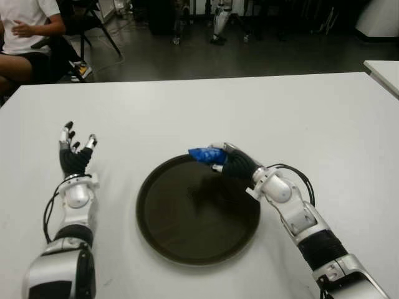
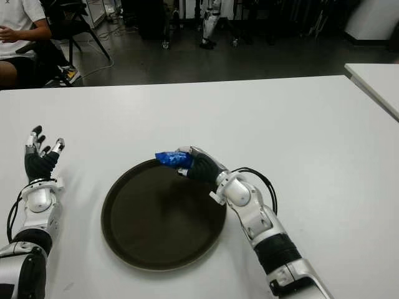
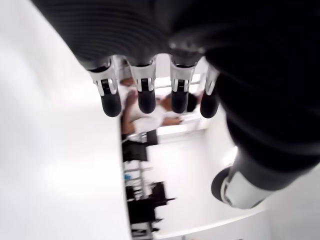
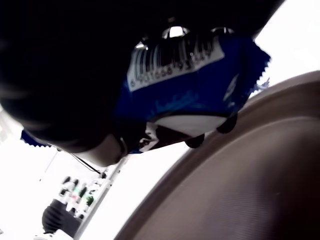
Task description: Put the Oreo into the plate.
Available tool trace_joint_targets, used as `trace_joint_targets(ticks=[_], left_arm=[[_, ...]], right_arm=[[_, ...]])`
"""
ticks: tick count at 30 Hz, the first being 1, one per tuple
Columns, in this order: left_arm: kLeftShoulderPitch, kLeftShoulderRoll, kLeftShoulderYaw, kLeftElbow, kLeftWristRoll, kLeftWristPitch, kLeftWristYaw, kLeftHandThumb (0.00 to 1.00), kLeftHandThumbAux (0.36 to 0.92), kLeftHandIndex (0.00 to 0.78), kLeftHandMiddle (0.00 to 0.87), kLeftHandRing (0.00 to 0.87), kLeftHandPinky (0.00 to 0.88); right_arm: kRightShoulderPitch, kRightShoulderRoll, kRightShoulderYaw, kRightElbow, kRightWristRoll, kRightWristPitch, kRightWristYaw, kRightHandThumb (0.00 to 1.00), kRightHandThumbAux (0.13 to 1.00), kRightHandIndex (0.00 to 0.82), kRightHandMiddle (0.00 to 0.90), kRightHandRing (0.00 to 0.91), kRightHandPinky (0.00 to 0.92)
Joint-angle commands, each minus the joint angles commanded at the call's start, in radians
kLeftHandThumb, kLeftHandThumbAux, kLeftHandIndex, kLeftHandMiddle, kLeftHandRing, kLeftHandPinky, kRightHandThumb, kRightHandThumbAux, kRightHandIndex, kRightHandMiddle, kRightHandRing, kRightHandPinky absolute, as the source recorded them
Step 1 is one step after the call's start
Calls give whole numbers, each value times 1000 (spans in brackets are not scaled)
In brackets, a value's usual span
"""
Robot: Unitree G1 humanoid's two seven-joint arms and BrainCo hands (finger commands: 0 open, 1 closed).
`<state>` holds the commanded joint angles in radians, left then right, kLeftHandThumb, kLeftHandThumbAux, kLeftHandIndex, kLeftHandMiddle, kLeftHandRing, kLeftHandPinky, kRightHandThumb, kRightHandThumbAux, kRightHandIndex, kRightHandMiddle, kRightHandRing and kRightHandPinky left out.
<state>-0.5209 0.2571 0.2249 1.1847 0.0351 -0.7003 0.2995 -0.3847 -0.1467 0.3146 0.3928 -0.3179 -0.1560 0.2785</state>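
My right hand (image 1: 219,159) is shut on a blue Oreo packet (image 1: 202,154) and holds it just over the far right rim of the round dark plate (image 1: 187,240). In the right wrist view the Oreo packet (image 4: 185,85) shows its barcode, pressed under my fingers, with the plate's rim (image 4: 280,100) right below it. The plate lies on the white table (image 1: 249,106) in front of me with nothing in it. My left hand (image 1: 76,152) shows to the left of the plate with its fingers (image 3: 142,92) spread, holding nothing.
A person (image 1: 25,28) sits on a chair beyond the table's far left corner. A second white table (image 1: 385,71) edge shows at the far right. Chair legs and equipment stand on the dark floor behind.
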Motion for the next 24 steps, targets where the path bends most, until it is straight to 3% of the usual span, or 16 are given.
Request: trace_joint_targets(ticks=[7, 14, 20, 24], left_arm=[[6, -7, -5, -13, -2, -10, 1, 0, 740, 0, 0, 0, 0], [10, -9, -9, -17, -9, -3, -16, 0, 755, 0, 0, 0, 0], [12, -7, -10, -15, -11, 1, -19, 0, 758, 1, 0, 0, 0], [11, -6, -7, -10, -16, 6, -23, 0, 758, 2, 0, 0, 0]], right_arm=[[-1, -23, 18, -5, 5, 0, 48, 707, 718, 439, 803, 811, 801], [2, -35, 22, -12, 30, -8, 100, 698, 724, 434, 672, 683, 664], [-6, -41, 18, 13, 95, -68, 187, 691, 725, 433, 580, 574, 549], [-14, -35, 3, 46, 188, -117, 293, 690, 727, 432, 561, 547, 514]])
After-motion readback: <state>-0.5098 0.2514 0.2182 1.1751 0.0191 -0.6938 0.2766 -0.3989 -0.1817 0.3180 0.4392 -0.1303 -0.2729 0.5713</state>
